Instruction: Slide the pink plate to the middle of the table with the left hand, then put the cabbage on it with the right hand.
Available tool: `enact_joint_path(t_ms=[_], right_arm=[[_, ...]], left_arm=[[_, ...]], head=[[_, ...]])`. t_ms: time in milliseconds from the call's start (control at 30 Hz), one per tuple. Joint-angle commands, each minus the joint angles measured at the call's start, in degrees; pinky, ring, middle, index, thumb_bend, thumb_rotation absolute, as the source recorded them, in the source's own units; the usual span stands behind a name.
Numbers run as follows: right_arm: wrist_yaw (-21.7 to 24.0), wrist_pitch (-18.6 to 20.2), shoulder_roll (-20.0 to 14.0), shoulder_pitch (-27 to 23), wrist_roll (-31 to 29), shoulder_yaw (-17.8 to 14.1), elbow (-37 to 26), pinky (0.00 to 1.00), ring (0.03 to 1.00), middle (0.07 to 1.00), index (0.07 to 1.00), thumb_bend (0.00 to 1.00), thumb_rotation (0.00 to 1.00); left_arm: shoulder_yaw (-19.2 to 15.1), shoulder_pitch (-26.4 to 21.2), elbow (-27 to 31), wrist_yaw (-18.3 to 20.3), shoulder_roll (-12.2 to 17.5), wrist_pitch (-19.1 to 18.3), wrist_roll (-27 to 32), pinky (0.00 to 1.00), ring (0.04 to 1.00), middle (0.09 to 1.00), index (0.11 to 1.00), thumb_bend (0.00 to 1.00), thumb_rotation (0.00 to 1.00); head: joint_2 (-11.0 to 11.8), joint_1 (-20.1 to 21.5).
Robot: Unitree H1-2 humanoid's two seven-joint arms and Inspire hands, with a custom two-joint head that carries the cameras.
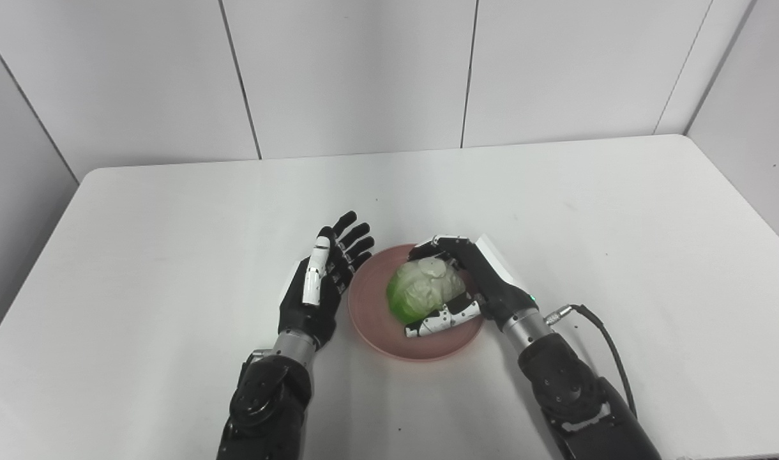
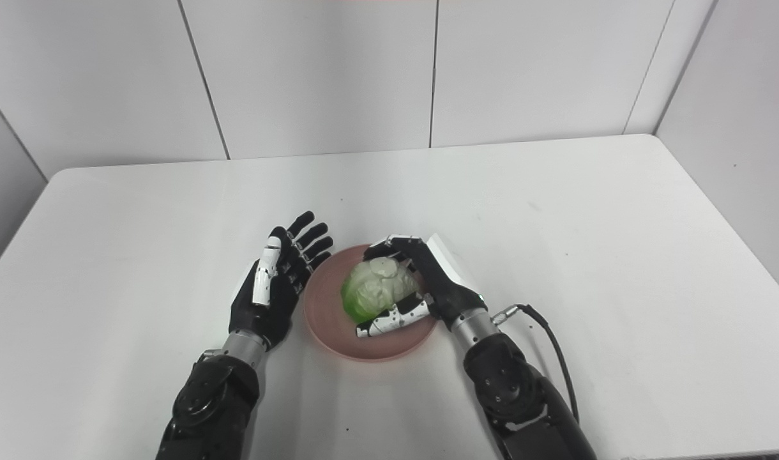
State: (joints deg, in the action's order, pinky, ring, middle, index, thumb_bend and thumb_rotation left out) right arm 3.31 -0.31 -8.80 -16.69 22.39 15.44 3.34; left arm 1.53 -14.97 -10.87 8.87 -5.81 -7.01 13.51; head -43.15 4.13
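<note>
Left eye view: cabbage (image 1: 423, 291), pale green, whitish crinkled top, darker green at lower left; sits in pink plate (image 1: 377, 326) near the middle of white table (image 1: 172, 217). Right hand (image 1: 472, 284) wraps it, fingers over the far side, thumb along the near side.

Right eye view: left hand (image 2: 274, 287) holds nothing, fingers spread, just beside the plate's left rim.

1. Both cameras sit side by side on the robot's head. They look down and forward at the white counter (image 1: 555, 211), fairly close.
2. Both see most of the counter top, the wall at 12 o'clock, and both arms coming in from 6 o'clock.
3. In the right eye view, everything sits a bit further toward 9 o'clock.
</note>
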Motion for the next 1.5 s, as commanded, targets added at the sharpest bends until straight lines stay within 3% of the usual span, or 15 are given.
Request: enact_joint_path(t_ms=[0, 467, 533, 567, 600, 633, 700, 867, 1233, 1467], right_arm=[[-0.68, -3.47, 0.33, -1.3, 0.59, 0.21, -1.2, 0.37, 0.42, 0.459, 0.511, 0.53, 0.0], [0.6, -5.08, 0.07, -1.71, 2.45, 2.1, -1.47, 0.35, 0.427, 0.456, 0.521, 0.53, 0.0], [1.75, -3.91, -0.17, -1.73, 2.44, 2.23, -2.27, 0.47, 0.546, 0.531, 0.509, 0.53, 0.05], [2.24, -3.42, -0.29, -1.74, 2.65, 2.28, -2.67, 0.52, 0.591, 0.604, 0.57, 0.63, 0.08], [2.67, -3.0, -0.44, -1.81, 3.17, 2.34, -3.06, 0.53, 0.6, 0.617, 0.594, 0.67, 0.08], [3.01, -2.74, -0.52, -1.85, 3.57, 2.35, -3.33, 0.59, 0.661, 0.687, 0.683, 0.77, 0.11], [3.43, -2.42, -0.56, -1.94, 4.32, 2.22, -3.75, 0.65, 0.707, 0.74, 0.744, 0.83, 0.13], [4.46, -1.36, -0.37, -2.11, 5.27, 1.79, -4.51, 0.73, 0.779, 0.811, 0.827, 0.87, 0.18], [5.56, -0.23, -0.52, -2.43, 6.68, 1.14, -5.73, 0.76, 0.821, 0.856, 0.866, 0.89, 0.2], [7.54, 1.76, -1.62, -2.42, 6.59, -0.07, -9.97, 0.77, 0.852, 0.901, 0.926, 0.95, 0.29]], left_arm=[[0.14, 0.09, -0.61, -0.93, -0.59, -2.28, -0.45, 0.88, 0.856, 0.857, 0.861, 0.39, 1.0], [0.86, -0.22, -0.43, -1.24, -0.74, -2.44, -1.33, 0.88, 0.863, 0.864, 0.864, 0.39, 1.0], [0.94, -0.28, -0.4, -1.26, -0.77, -2.52, -1.54, 0.89, 0.868, 0.866, 0.864, 0.39, 1.0], [0.89, -0.27, -0.33, -1.21, -0.82, -2.6, -1.55, 0.89, 0.866, 0.867, 0.864, 0.39, 1.0], [0.84, -0.22, -0.17, -1.2, -0.88, -2.75, -1.53, 0.89, 0.865, 0.867, 0.864, 0.39, 1.0], [0.8, -0.18, -0.05, -1.19, -0.92, -2.86, -1.51, 0.89, 0.86, 0.86, 0.858, 0.39, 1.0], [0.85, -0.12, 0.16, -1.22, -0.91, -3.02, -1.62, 0.9, 0.857, 0.857, 0.857, 0.39, 1.0], [0.97, -0.03, 0.57, -1.65, -0.89, -3.57, -2.23, 0.89, 0.866, 0.861, 0.867, 0.39, 1.0], [0.74, 0.1, 0.57, -1.5, -0.99, -3.59, -1.82, 0.89, 0.863, 0.86, 0.87, 0.39, 1.0], [0.7, 0.21, 0.44, -1.17, -0.76, -3.45, -1.63, 0.89, 0.867, 0.865, 0.872, 0.39, 1.0]], head=[[-0.14, -0.29], [-0.28, -0.82], [-0.22, -0.85], [-0.22, -0.85], [-0.22, -0.85], [-0.22, -0.85], [-0.22, -0.83], [-0.22, -0.83], [0.62, -0.57], [0.92, -0.51]])
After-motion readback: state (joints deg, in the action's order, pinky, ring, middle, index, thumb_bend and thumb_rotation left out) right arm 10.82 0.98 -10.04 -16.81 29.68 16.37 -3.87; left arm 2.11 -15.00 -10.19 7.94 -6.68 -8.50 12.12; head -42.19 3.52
